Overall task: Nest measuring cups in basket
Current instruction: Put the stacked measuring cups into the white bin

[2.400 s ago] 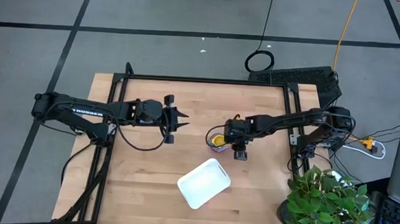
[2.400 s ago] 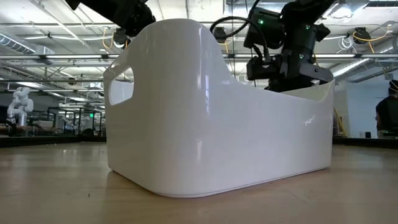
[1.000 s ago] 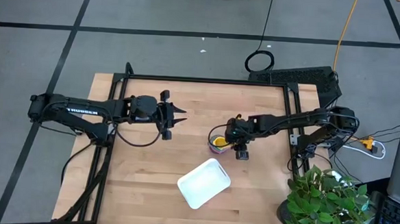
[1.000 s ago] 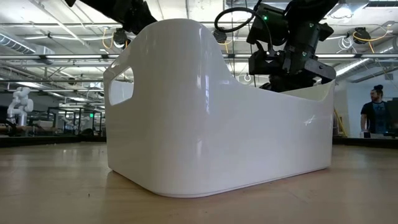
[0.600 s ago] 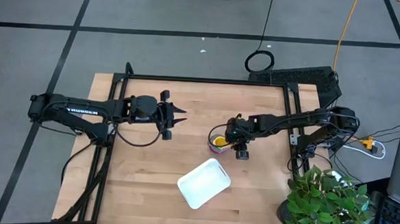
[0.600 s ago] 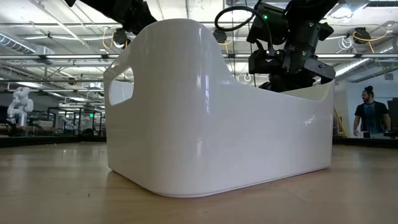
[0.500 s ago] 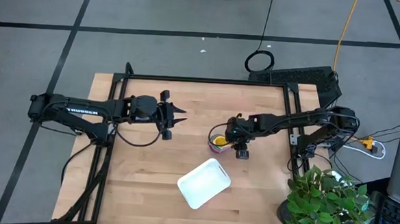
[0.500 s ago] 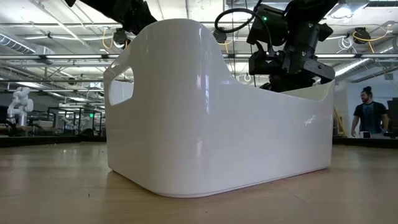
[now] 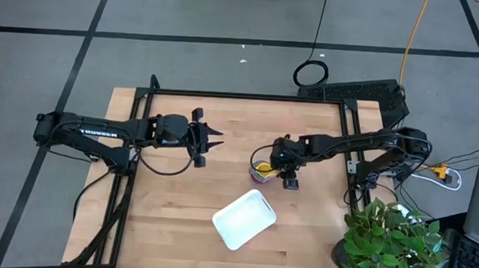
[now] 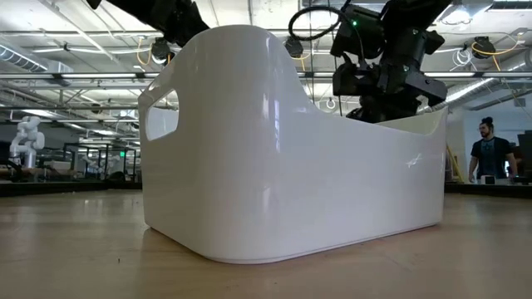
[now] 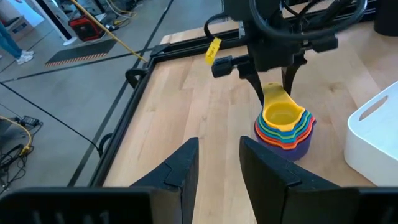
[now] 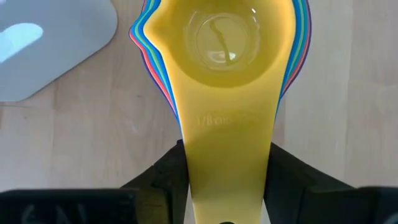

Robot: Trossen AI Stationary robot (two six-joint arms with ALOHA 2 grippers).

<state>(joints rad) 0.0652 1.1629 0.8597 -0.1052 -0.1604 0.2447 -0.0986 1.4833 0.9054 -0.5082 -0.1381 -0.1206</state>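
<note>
A large robotics lab or industrial test hall. The wooden table (image 9: 237,183) stands on grey flooring marked with dark tape lines, cables (image 9: 313,68) trailing across the top of the frame. At table level, exposed ceiling trusses (image 10: 75,62) span the background; a white robot (image 10: 25,137) stands far left and a person (image 10: 484,149) far right.

Left arm stretched over the table's left side, its left gripper (image 9: 214,143) parted and empty; right arm reaches toward centre, right gripper (image 9: 272,162) clamped on the yellow measuring cup's handle
</note>
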